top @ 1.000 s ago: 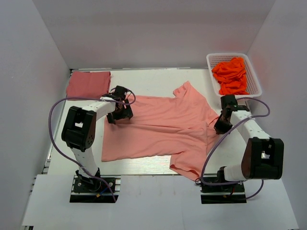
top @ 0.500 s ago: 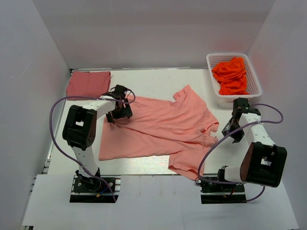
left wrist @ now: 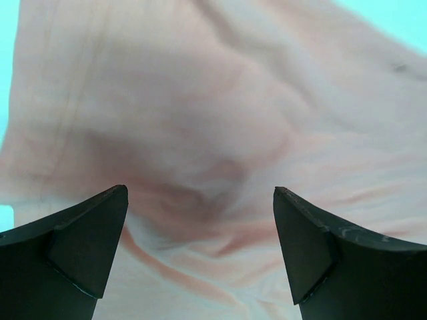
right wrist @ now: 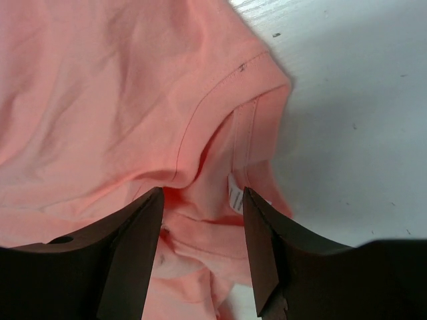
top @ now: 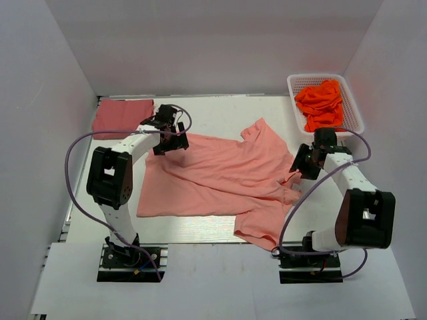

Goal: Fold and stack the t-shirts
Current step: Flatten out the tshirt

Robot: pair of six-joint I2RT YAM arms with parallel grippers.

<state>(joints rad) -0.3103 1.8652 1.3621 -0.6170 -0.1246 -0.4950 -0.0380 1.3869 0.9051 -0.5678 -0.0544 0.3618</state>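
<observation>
A light salmon-pink t-shirt (top: pixel 220 177) lies spread and wrinkled across the middle of the table. A darker rose-red t-shirt (top: pixel 122 117) lies folded at the back left. My left gripper (top: pixel 171 139) hovers open over the pink shirt's back left corner. In the left wrist view its fingers (left wrist: pixel 80 247) stand wide apart above rumpled cloth (left wrist: pixel 200 100), holding nothing. My right gripper (top: pixel 303 163) is open at the shirt's right edge. In the right wrist view this gripper (right wrist: pixel 202 193) straddles the neck opening, with the white label (right wrist: pixel 235 198) between its fingers, which do not pinch the cloth.
A white basket (top: pixel 293 83) holding bright orange cloth (top: pixel 321 103) stands at the back right. White walls close in the left, back and right sides. Bare table (top: pixel 220 110) shows behind the pink shirt.
My right gripper opened and let go of the shirt, swung out to the right, then came back over the neck. My left gripper moved toward the back, staying open.
</observation>
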